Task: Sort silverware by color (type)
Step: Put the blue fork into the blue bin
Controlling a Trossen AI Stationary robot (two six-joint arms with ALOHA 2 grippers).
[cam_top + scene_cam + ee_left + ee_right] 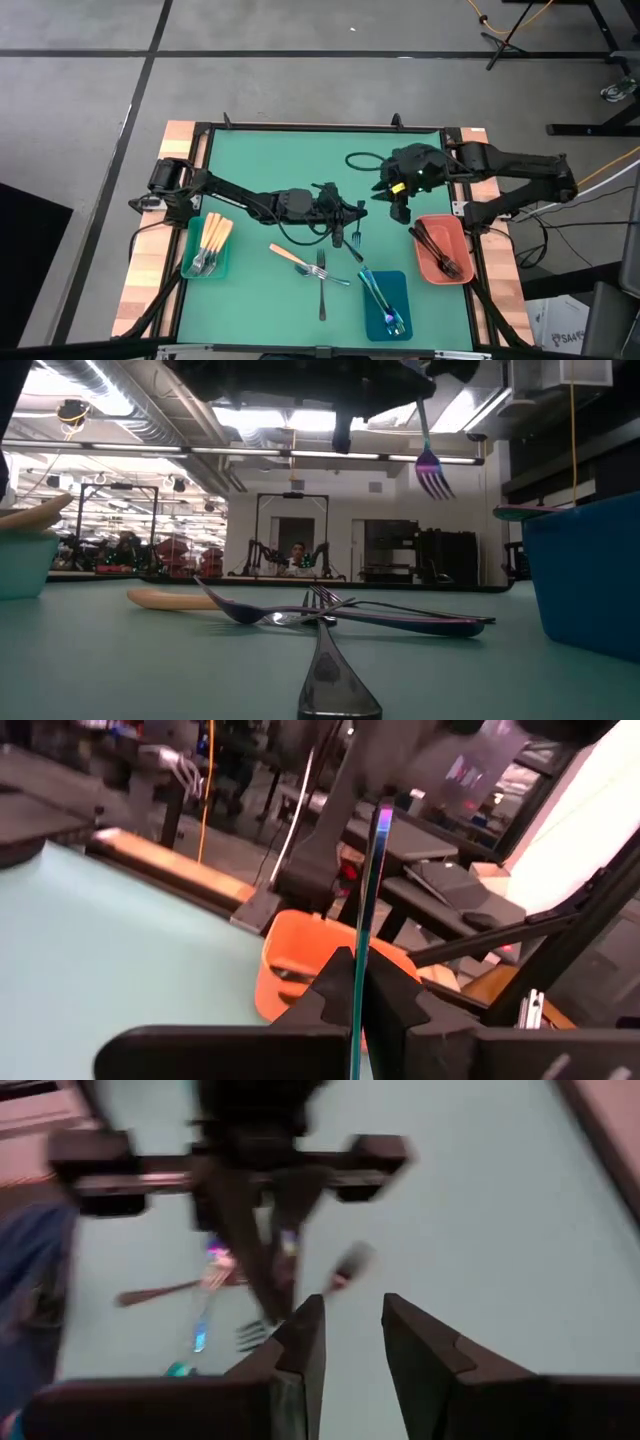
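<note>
1. Silverware lay partly sorted on the green counter: tan-handled pieces in the teal rectangular tray, dark ones in the salmon-red tray, iridescent ones in the blue tray, and a few crossed forks loose at the middle.
2. Left gripper hung over the counter's middle, its fingers clamped tight on a slim iridescent blue-teal fork, tines down, clear of the surface.
3. Risk, as I judged it: the fork was pinched on its thin edge, so it might twist or slip on the way to the blue tray, or catch the tray wall.
4. Right gripper was moving close to the left gripper, fingers partly apart and holding nothing.
</note>
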